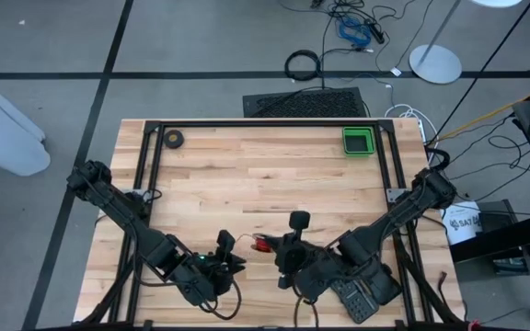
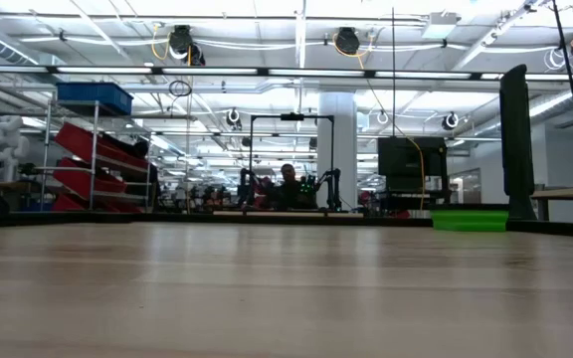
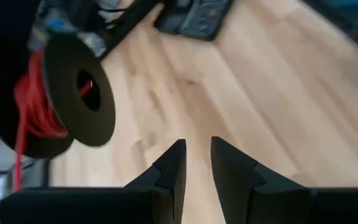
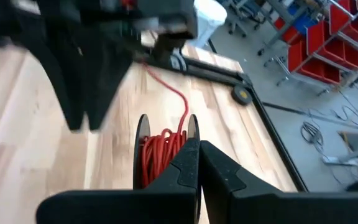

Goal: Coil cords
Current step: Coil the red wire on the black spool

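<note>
We find the cords wound as red wire on a dark spool, held up off the table near its front edge, well apart from the green tray at the far right corner. The right gripper is clenched on the spool's rim, so the spool's axis runs crosswise to those fingers. The left gripper hangs just beside it — its fingers parted a little, grasping nothing that we can see. From it the spool lies ahead and off to one side, flange face-on. A loose red strand trails from the spool toward the left arm, but we judge the right gripper nearer to the spool.
</note>
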Available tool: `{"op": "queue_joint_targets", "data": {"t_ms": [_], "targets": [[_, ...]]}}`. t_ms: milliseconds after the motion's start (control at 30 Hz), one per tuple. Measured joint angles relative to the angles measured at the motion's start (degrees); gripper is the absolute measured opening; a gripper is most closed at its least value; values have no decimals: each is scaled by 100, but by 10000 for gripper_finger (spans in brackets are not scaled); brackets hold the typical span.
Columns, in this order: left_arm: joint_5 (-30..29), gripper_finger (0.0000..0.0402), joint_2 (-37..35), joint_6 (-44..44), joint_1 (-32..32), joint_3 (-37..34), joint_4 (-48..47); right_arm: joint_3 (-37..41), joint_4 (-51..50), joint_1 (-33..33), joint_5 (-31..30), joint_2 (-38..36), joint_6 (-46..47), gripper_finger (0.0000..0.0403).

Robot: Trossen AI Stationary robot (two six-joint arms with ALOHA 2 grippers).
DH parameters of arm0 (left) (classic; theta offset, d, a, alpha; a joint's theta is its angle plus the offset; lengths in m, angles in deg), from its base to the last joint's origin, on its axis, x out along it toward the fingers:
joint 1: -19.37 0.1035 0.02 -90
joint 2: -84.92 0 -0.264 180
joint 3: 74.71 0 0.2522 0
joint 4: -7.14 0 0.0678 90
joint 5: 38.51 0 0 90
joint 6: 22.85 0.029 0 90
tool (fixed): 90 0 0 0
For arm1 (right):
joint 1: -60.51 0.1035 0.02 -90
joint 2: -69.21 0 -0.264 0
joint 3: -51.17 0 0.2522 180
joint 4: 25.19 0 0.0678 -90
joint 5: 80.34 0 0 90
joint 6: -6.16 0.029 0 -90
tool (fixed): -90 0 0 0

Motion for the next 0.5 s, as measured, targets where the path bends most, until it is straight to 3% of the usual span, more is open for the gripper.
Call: {"op": "queue_joint_targets", "data": {"t_ms": [333,500], "targets": [[1820,81,0,-419,-105,0,-79,2,-169,-39,-662,526,116,0],[1944,81,-92,-587,-346,0,-223,2,-253,-131,-738,842,160,0]]}}
